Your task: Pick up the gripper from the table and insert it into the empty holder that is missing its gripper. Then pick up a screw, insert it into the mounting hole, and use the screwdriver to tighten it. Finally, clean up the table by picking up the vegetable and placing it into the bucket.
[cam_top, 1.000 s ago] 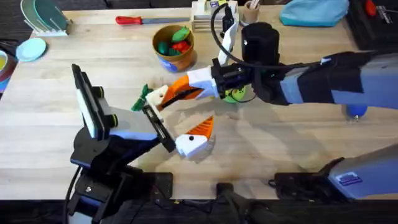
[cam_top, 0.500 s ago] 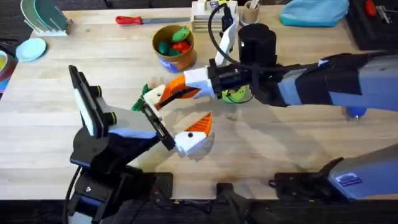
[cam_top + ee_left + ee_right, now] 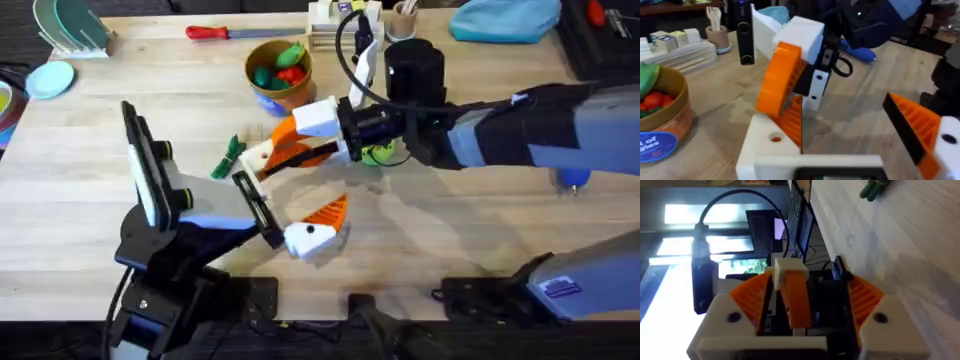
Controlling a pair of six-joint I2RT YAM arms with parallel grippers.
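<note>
The right gripper (image 3: 285,143) had its jaws open around the orange gripper (image 3: 796,297), which sat in the holder (image 3: 258,158) at the left gripper (image 3: 290,195), whose jaws stood released. The vegetable (image 3: 230,155) lay on the counter (image 3: 430,235) at the holder's nine o'clock.

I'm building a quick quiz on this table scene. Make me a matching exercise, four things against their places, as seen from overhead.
Things:
1. vegetable
2. bucket
3. red-handled tool
4. blue cloth

Places:
A. far right corner of the table
B. far edge, beyond the bucket
C. bare wood just left of the right gripper
D. centre, far half, toys inside

Pairs: 1-C, 2-D, 3-B, 4-A
</note>
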